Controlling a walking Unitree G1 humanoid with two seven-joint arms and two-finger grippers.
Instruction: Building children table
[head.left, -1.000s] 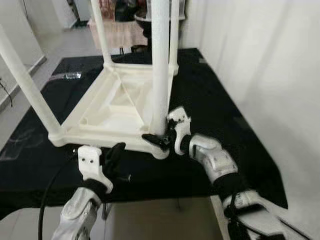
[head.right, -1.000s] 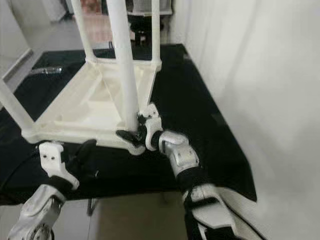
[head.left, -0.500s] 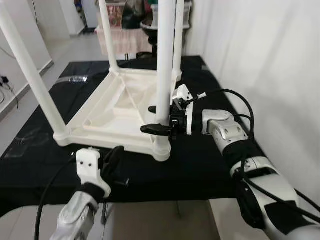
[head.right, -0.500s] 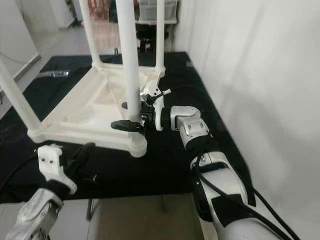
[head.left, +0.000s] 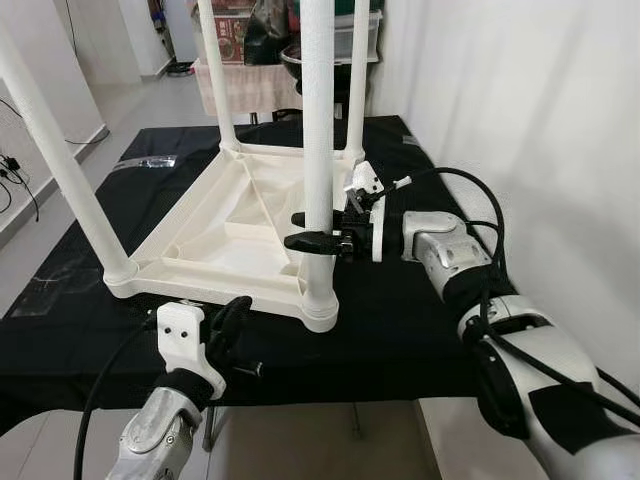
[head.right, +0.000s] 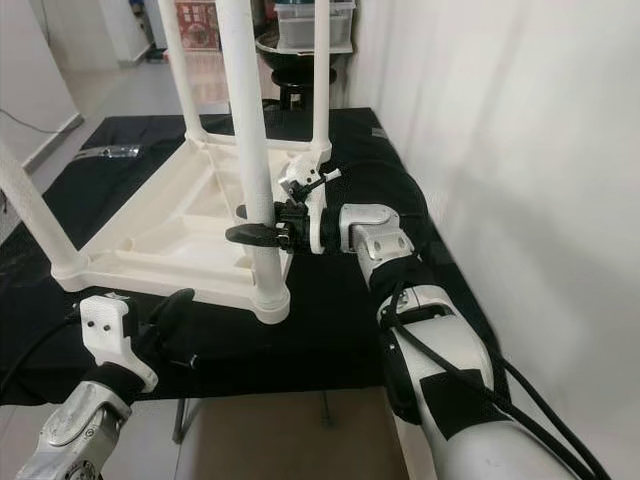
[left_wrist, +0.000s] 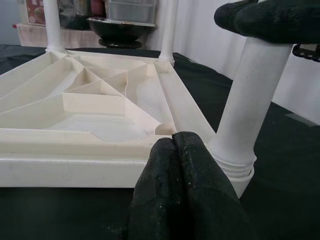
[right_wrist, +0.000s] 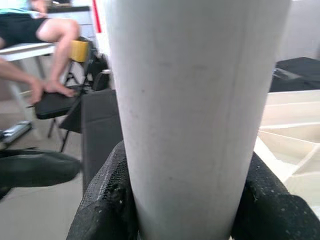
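— Where is the children's table (head.left: 232, 222)?

— Upside down on the black tabletop (head.left: 420, 330), its white underside facing up and four white legs standing straight up from the corners. The near right leg (head.left: 318, 150) is the one being handled.

— What has hold of it?

— The right pincer (head.left: 318, 231). It reaches in from the right side, level with the lower part of that leg, well above the socket at the corner. Its two black fingers (right_wrist: 102, 210) are spread just as wide as the leg and press against it on both sides, so the leg sits clamped between them. In the right wrist view the white tube stands right in front of the camera with a black pad hugging each flank.

— And the other pincer?

— The left pincer (head.left: 232, 318) is low at the near edge of the tabletop, just in front of the table's near rim and to the left of the gripped leg's corner. Its fingers (left_wrist: 185, 200) lie pressed together, holding nothing. The left wrist view looks across the ribbed underside, with the foot of the leg just beyond the fingertips to one side.

— Anything else around?

— A white wall (head.left: 540, 120) runs along the right of the tabletop. Beyond the gripped leg, the right wrist view catches a person's bare leg (right_wrist: 55, 35) by a dark chair (right_wrist: 55, 102).
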